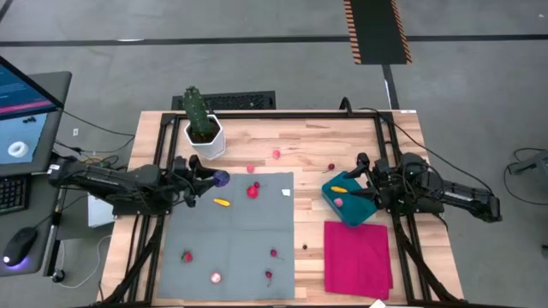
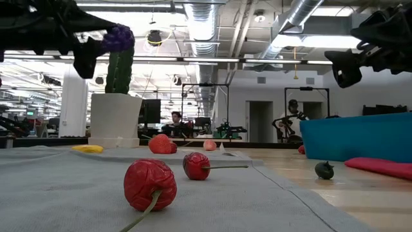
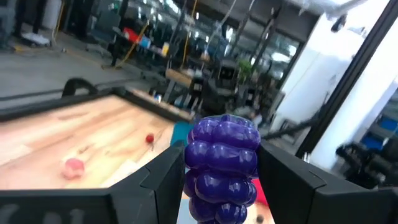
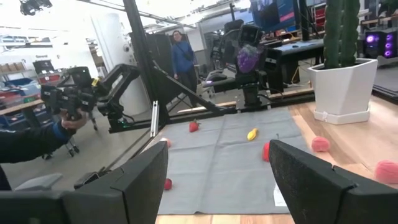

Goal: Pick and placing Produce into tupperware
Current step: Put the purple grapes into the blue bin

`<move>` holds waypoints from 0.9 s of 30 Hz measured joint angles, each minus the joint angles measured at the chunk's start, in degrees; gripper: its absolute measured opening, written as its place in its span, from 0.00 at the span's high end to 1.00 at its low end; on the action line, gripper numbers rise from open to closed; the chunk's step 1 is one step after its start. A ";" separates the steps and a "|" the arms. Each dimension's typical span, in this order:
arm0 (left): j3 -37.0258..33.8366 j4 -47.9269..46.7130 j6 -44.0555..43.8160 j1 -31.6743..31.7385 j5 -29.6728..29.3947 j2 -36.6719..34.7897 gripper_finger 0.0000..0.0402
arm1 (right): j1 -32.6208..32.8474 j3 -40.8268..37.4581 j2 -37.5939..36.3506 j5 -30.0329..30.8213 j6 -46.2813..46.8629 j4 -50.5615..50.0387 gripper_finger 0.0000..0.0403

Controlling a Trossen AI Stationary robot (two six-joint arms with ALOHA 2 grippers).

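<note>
Above grey mat [image 1: 231, 248]: left claw [image 1: 214, 179] grips purple grapes [image 1: 222, 178].

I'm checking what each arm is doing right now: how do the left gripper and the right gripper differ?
The left gripper is shut on the purple grapes, lifted above the grey mat near the cactus pot; the right gripper stands open and holds nothing. The left is over the mat's far corner, while the right hovers by the teal tub. Both are off the table.
</note>
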 joint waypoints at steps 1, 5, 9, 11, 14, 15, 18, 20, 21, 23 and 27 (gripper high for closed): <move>0.58 -0.02 0.00 0.00 0.45 1.41 0.57 | 0.00 0.00 0.00 0.05 -0.23 0.00 0.25; 4.38 0.19 1.21 0.00 1.03 8.33 0.57 | 0.00 0.00 0.00 0.07 -0.81 0.00 0.25; 9.10 0.34 5.84 0.00 0.76 15.34 0.57 | 0.00 0.00 0.00 0.07 -1.75 0.00 0.25; 11.53 1.23 6.77 0.02 0.19 18.85 0.57 | 0.00 0.00 0.00 0.07 -1.69 0.00 0.25; 14.64 3.48 6.91 0.52 -1.01 24.79 0.57 | 0.00 -0.02 0.00 0.49 -1.58 0.06 0.25; 16.03 3.60 6.95 0.88 -0.82 26.94 0.57 | 0.00 -0.02 0.00 0.53 -1.69 0.18 0.25; 20.51 3.65 7.19 1.98 1.29 33.67 0.57 | -0.12 -0.02 -0.07 1.82 -2.10 2.40 0.25; 23.69 3.65 7.19 2.54 2.45 38.41 0.57 | -0.46 -0.02 -0.07 3.36 -2.11 3.06 0.25; 25.29 3.64 7.28 2.82 2.73 40.65 0.57 | -0.78 -0.02 -0.07 3.71 -2.13 2.80 0.25; 28.87 4.23 8.31 3.07 3.00 45.49 0.57 | -1.90 -0.02 -0.05 4.62 -2.08 1.82 0.25; 35.55 7.44 11.05 3.90 7.50 54.87 0.57 | -3.61 -0.02 -0.02 -2.66 -1.58 2.81 0.25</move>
